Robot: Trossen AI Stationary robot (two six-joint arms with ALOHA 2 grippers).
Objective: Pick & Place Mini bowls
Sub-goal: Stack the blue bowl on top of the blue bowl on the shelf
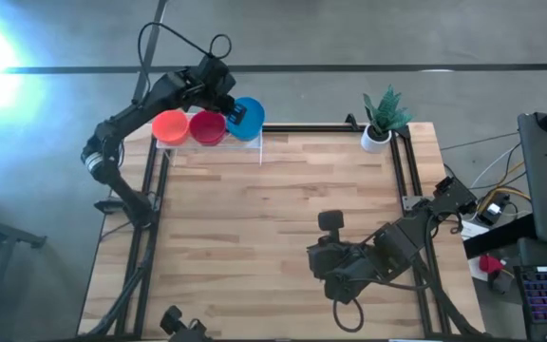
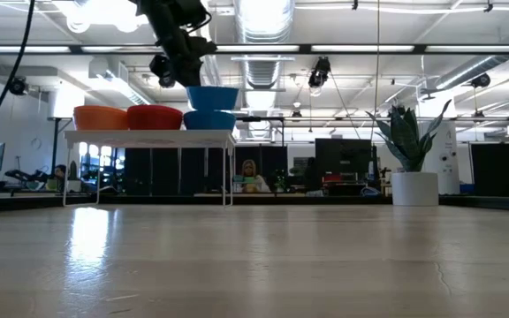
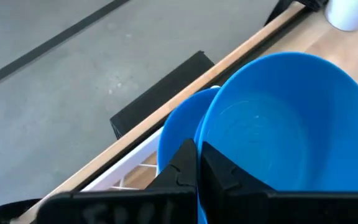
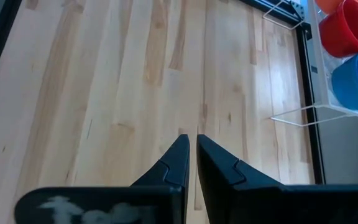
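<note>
A white wire rack (image 2: pixel 148 134) stands at the table's far left edge and carries an orange bowl (image 2: pixel 101 117), a red bowl (image 2: pixel 155 117) and a blue bowl (image 2: pixel 208 120). A second blue bowl (image 2: pixel 212 96) hangs just above that blue one, in my left gripper (image 3: pixel 199 163), which is shut on it. In the high view the left gripper (image 1: pixel 233 111) sits over the rack's right end. My right gripper (image 4: pixel 192 149) is shut on nothing and hovers over the table's near right part (image 1: pixel 319 258). My left gripper pinches the upper blue bowl by its rim (image 3: pixel 205 134), with one finger inside the bowl and one outside its wall. The fingers come down from above. The bowl is lifted clear, upright, a little above the blue bowl (image 3: pixel 182 124) that stays on the rack.
A small white pot with a green plant (image 1: pixel 380 119) stands at the table's far right corner. A dark metal frame runs along the table's edges. Bare wooden tabletop (image 1: pixel 273 209) lies between the rack and the right arm.
</note>
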